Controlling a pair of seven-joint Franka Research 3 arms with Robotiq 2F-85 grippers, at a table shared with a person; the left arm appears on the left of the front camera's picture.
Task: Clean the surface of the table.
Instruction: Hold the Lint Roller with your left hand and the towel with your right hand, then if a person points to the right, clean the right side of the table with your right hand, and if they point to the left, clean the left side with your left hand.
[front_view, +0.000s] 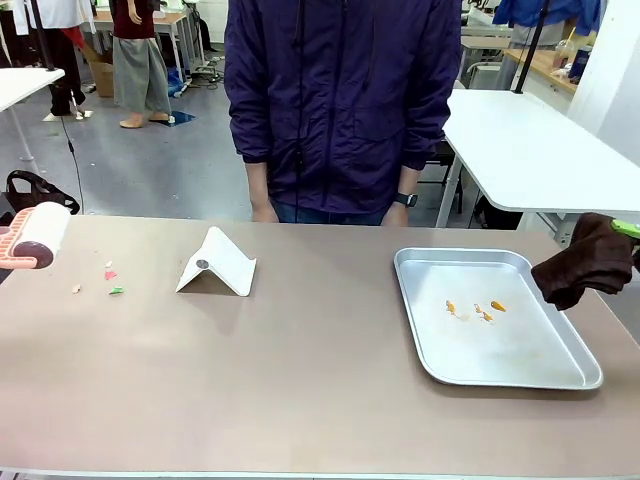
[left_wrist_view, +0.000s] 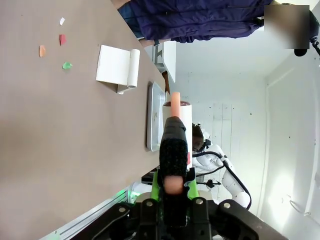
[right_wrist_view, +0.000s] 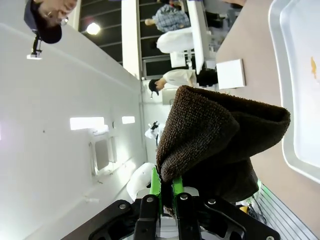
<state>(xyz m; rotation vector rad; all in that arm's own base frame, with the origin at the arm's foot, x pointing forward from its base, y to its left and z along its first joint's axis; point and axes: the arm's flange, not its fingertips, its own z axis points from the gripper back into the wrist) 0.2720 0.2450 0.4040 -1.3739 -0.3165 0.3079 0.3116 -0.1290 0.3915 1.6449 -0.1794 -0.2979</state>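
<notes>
The brownish table (front_view: 300, 380) carries a few small coloured scraps (front_view: 110, 275) near its left end, also seen in the left wrist view as scraps (left_wrist_view: 62, 39). My left gripper (left_wrist_view: 172, 186) is shut on the pink handle of a white lint roller (left_wrist_view: 176, 107), which hangs at the table's left edge as the lint roller (front_view: 35, 237). My right gripper (right_wrist_view: 167, 187) is shut on a dark brown cloth (right_wrist_view: 215, 135). That cloth (front_view: 585, 260) hangs just right of the tray, above the table's right end.
A silver tray (front_view: 430, 340) with small orange scraps (front_view: 483, 311) lies at the right. A white folded card (front_view: 218, 262) stands left of centre. A person in a dark jacket (front_view: 340, 100) stands at the far edge, hands down. The table's middle and front are bare.
</notes>
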